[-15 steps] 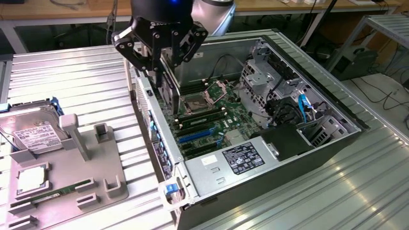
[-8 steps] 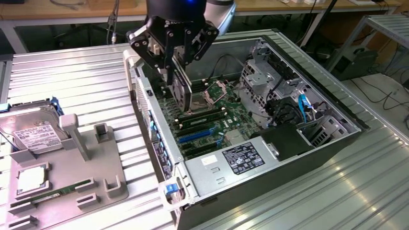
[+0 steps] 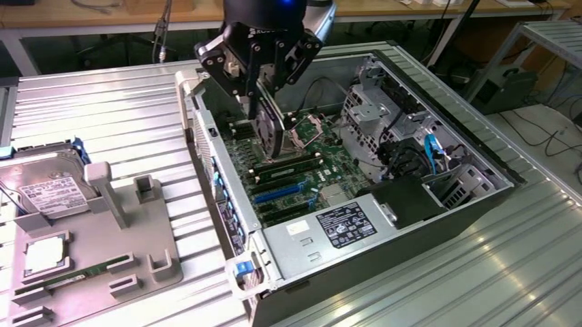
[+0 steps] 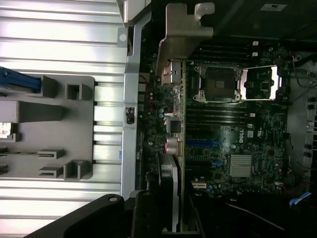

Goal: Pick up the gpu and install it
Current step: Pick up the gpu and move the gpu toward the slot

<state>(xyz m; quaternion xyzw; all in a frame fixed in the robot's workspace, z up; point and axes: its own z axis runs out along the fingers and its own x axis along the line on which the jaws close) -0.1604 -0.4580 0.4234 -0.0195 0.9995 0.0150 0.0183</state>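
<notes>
Claw (image 3: 264, 102) pinches the gpu (image 3: 271, 133). The card stands on edge, fan side facing the exterior view's left, over the motherboard (image 3: 304, 170) inside the open computer case (image 3: 473, 157).

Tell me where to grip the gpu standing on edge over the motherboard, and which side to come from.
Grip the gpu by its upper edge, fingers pinching its two flat faces, coming from above. It stands on edge over the motherboard, so its lower edge should probably stay free. The gripper holds it that way now.
</notes>
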